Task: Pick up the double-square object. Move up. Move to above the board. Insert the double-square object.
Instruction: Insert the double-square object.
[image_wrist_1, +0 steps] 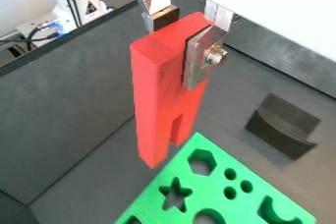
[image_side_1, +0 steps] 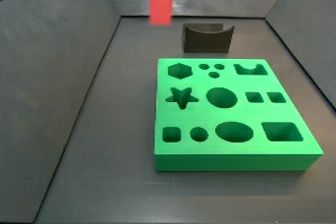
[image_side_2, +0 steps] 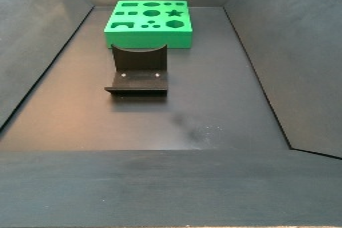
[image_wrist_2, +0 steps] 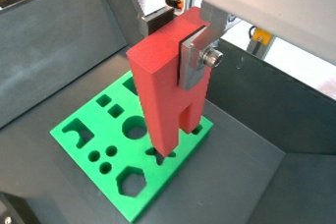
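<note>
**Asker:** Dark grey bench with sloped walls all round. On it?

**Describer:** Green board point(image_side_1: 234, 116) lying flat, full of shaped holes; dark fixture point(image_side_2: 138, 73) just beside one edge. Red double-square object point(image_wrist_2: 171, 85) hung upright in mid-air, clamped near its upper end by the gripper point(image_wrist_1: 182, 33), silver fingers point(image_wrist_1: 202, 55) pressed on opposite faces.

**Asker:** Over the board?

**Describer:** Lower end near the board's edge in both wrist views; not clearly above any hole.

**Asker:** Risks?

**Describer:** Probably jamming on the green surface if lowered misaligned or rotated. Possibly tilting or slipping in the grip, held so high. Matching hole hard to pick out.
</note>
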